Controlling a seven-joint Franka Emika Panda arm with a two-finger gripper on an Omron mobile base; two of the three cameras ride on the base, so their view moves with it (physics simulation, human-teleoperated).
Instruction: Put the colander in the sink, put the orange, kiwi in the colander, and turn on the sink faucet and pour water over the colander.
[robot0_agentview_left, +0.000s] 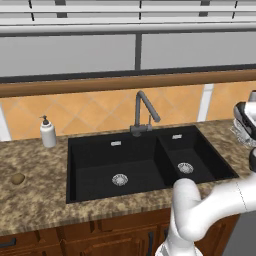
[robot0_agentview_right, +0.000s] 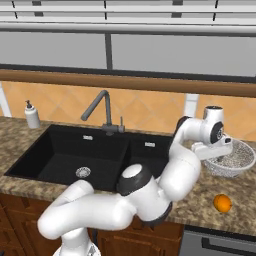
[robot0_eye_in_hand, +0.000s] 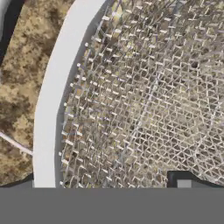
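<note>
arm bent right | gripper (robot0_agentview_right: 216, 156) down at colander (robot0_agentview_right: 231, 161) rim

A brown speckled granite surface (robot0_agentview_left: 35, 200) runs across the room, with dark wooden cabinets (robot0_agentview_left: 110, 240) below it. Behind it the wall carries orange diamond-set tiles (robot0_agentview_left: 90, 112), broken by a white vertical strip (robot0_agentview_left: 205, 102). A wooden ledge (robot0_agentview_left: 100, 84) tops the tiles, under a grey-paned window (robot0_agentview_left: 70, 52) with white blinds (robot0_agentview_left: 125, 12). A white soap bottle (robot0_agentview_left: 48, 133) stands by the wall.

Both base views overlook the sink (robot0_agentview_left: 145, 160); hand view hugs colander (robot0_eye_in_hand: 131, 100).
</note>
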